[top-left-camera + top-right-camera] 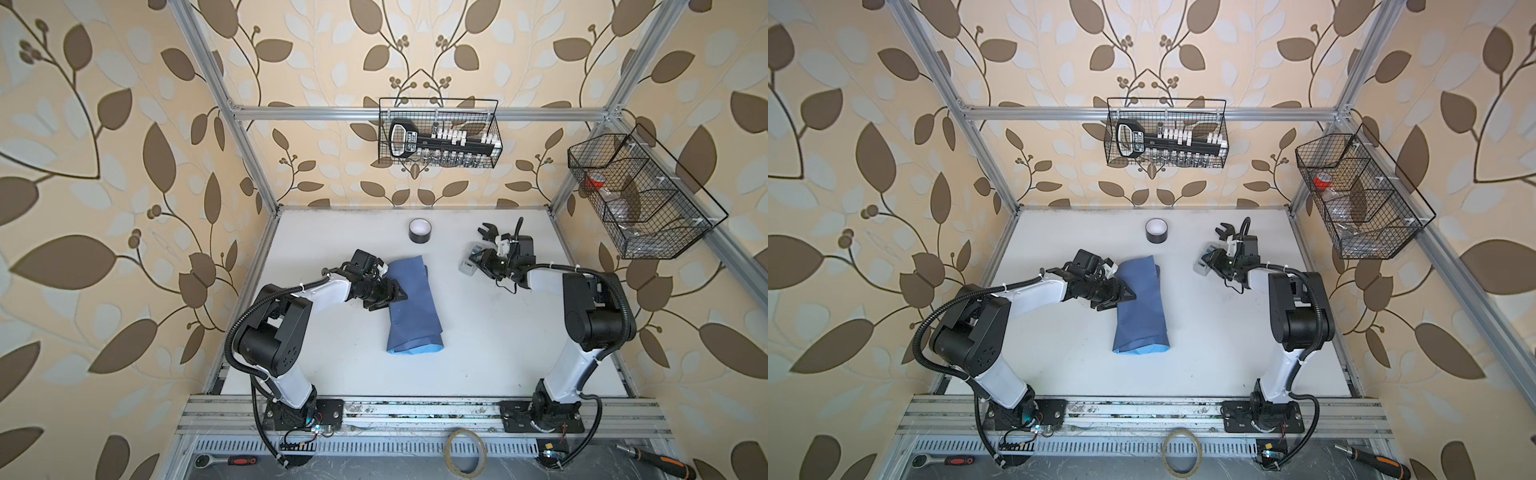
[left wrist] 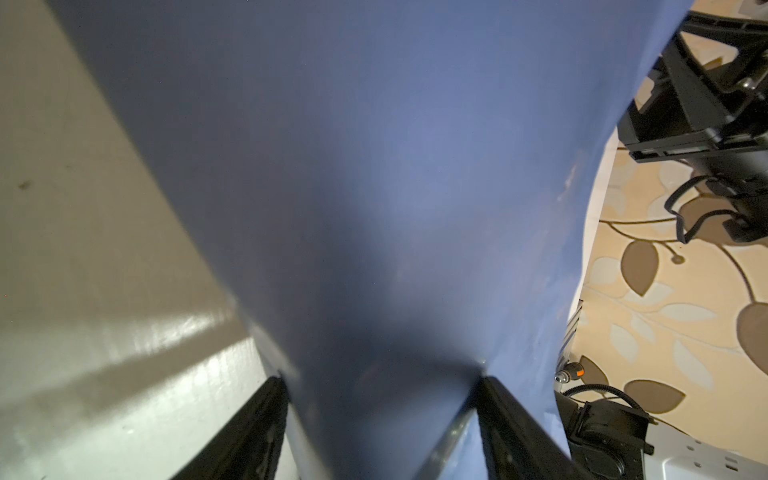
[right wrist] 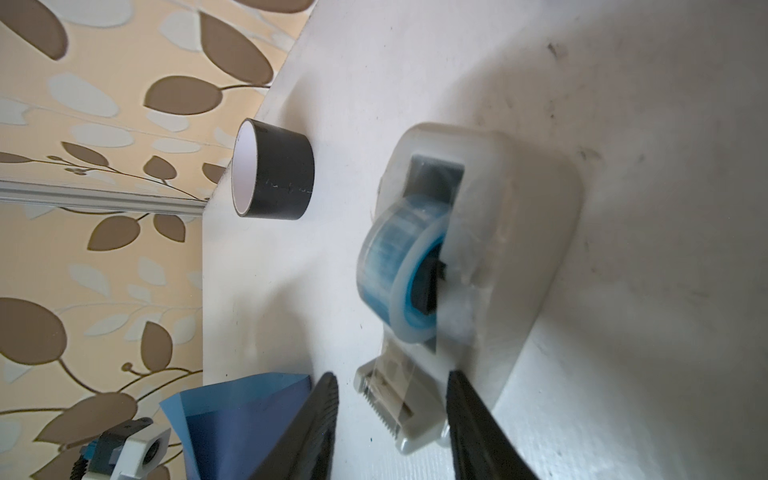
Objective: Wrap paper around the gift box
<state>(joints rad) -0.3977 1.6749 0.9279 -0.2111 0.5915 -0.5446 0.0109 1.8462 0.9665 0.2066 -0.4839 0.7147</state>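
The paper point(image 1: 413, 307) point(image 1: 1142, 307) lies mid-table as a long folded bundle, slate blue outside with a light blue edge at its near end. The gift box is hidden. My left gripper point(image 1: 392, 299) point(image 1: 1121, 299) grips the bundle's left side; in the left wrist view the paper point(image 2: 374, 208) fills the space between both fingers of this gripper point(image 2: 382, 386). My right gripper point(image 1: 478, 264) point(image 3: 390, 386) is open at the back right. Its fingers stand on either side of the cutter end of a clear tape dispenser point(image 1: 469, 266) point(image 3: 478, 257), with a gap on one side.
A black tape roll point(image 1: 419, 230) point(image 3: 270, 174) stands near the back edge, between the bundle and the dispenser. Wire baskets hang on the back rail point(image 1: 440, 133) and on the right frame point(image 1: 640, 195). A clear tape ring point(image 1: 465, 451) and hand tools lie on the front rail.
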